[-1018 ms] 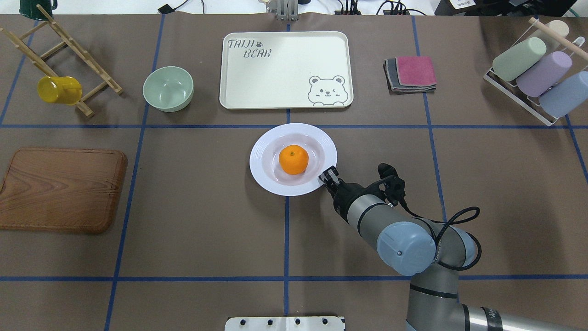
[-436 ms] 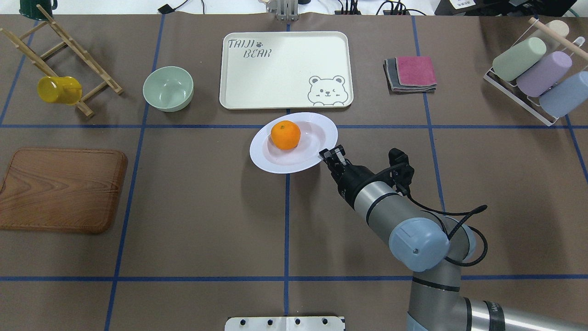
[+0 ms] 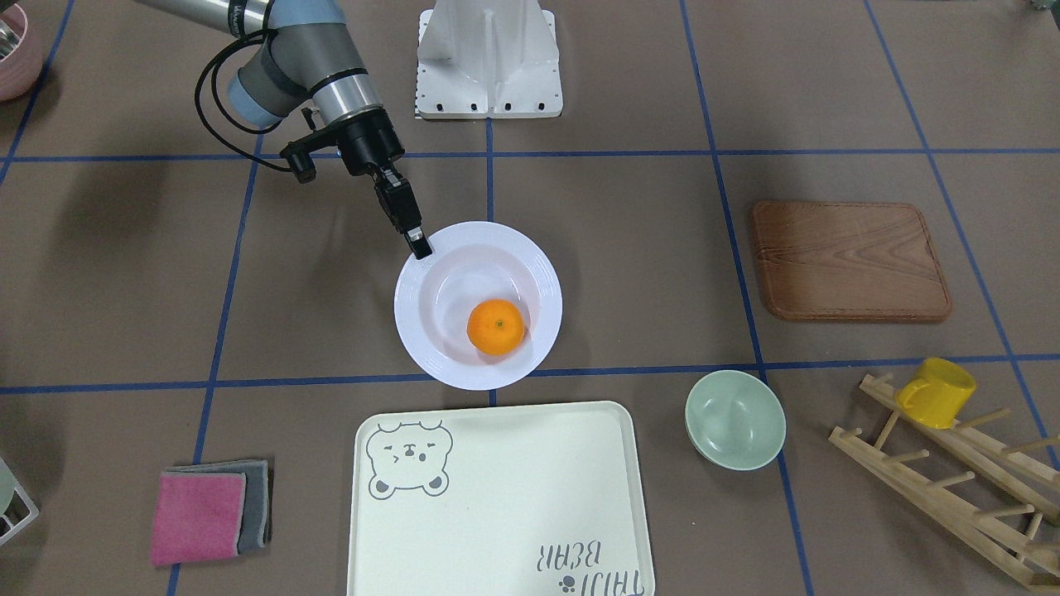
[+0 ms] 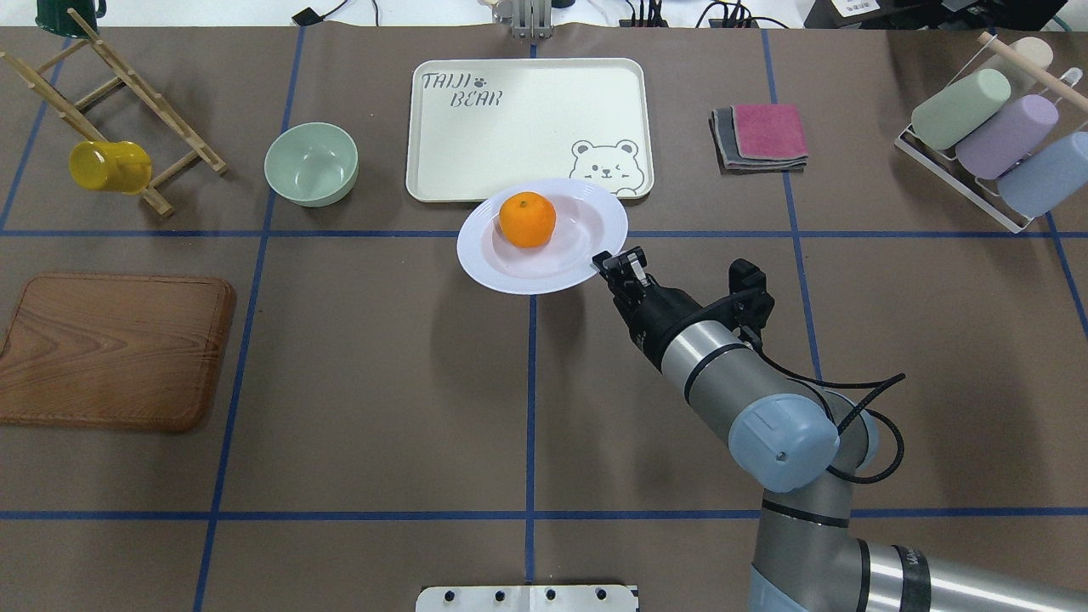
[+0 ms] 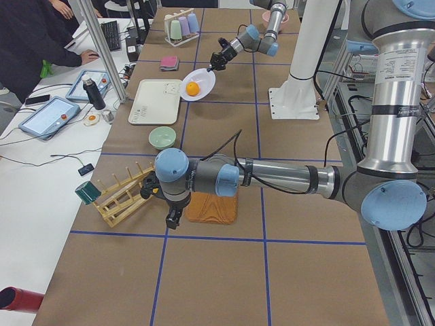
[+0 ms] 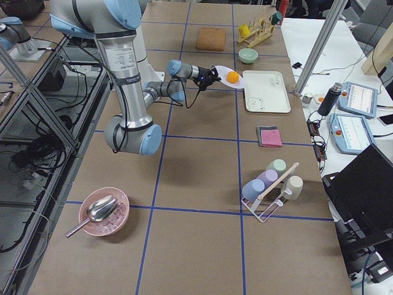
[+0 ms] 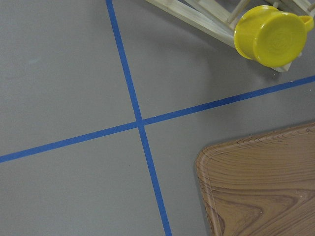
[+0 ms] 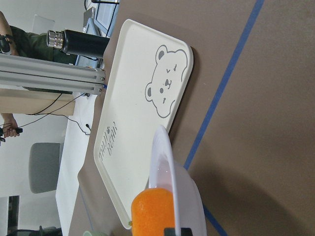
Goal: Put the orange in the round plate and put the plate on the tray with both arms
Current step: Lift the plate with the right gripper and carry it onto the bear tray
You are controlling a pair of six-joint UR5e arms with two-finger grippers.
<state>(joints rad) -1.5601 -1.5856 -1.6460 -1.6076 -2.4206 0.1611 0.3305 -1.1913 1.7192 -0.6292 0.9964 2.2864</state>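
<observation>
The orange (image 4: 527, 219) lies in the white round plate (image 4: 563, 265), toward its far side. My right gripper (image 4: 614, 265) is shut on the plate's near-right rim and holds it off the table, tilted. In the overhead view the plate's far edge overlaps the near edge of the cream bear tray (image 4: 527, 119). In the right wrist view the plate rim (image 8: 165, 152) and the orange (image 8: 152, 214) sit just in front of the tray (image 8: 142, 83). My left gripper (image 5: 172, 219) hangs by the wooden board in the exterior left view only; I cannot tell its state.
A pale green bowl (image 4: 311, 163) stands left of the tray and folded cloths (image 4: 761, 136) lie right of it. A wooden board (image 4: 115, 348) lies at the near left. A yellow mug (image 4: 109, 166) hangs on a wooden rack. A cup rack (image 4: 994, 127) stands far right.
My right gripper has lifted the plate by its rim and carried it toward the tray. The orange has rolled to the plate's far side.
</observation>
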